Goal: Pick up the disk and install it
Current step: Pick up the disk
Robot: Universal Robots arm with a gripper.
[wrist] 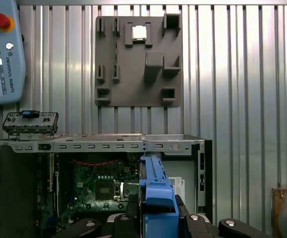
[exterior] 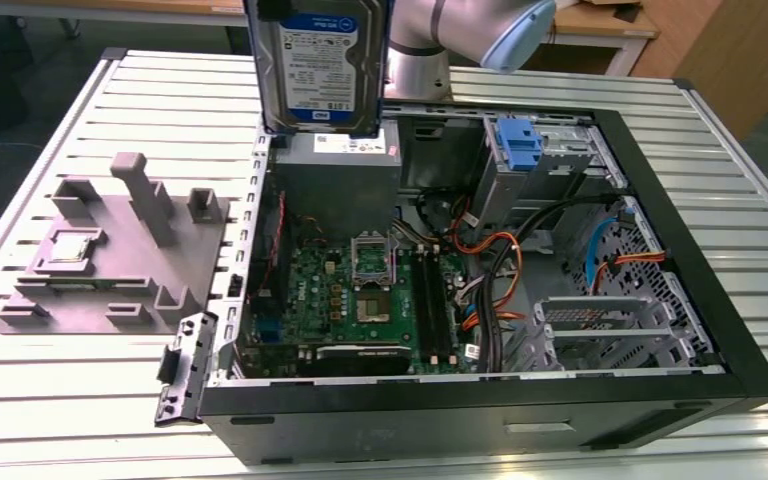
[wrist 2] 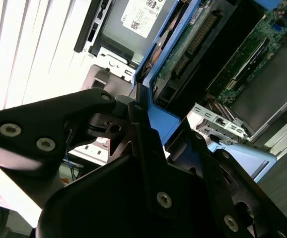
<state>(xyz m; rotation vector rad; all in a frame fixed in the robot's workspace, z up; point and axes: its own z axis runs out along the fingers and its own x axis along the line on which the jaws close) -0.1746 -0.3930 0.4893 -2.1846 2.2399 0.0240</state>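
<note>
The disk [exterior: 317, 60], a silver hard drive with a blue-and-white label, hangs upright in the air over the back corner of the open computer case [exterior: 684, 260] on the exterior view's left. In the first wrist view its blue side rail [wrist: 156, 191] points toward the case, with my gripper [wrist: 156, 210] shut on it from both sides. The second wrist view shows the black fingers [wrist 2: 141, 129] clamped on the blue rail [wrist 2: 171, 126], with the disk's circuit-board underside [wrist 2: 185, 44] beyond them.
Inside the case lie the motherboard [exterior: 357, 290], loose cables [exterior: 504, 260] and a drive bay holding a blue bracket [exterior: 520, 145]. A grey fixture [exterior: 117, 250] carrying a small square chip [exterior: 71, 248] sits on the slatted table [exterior: 91, 410]. A pendant [wrist: 2, 54] lies beside the fixture.
</note>
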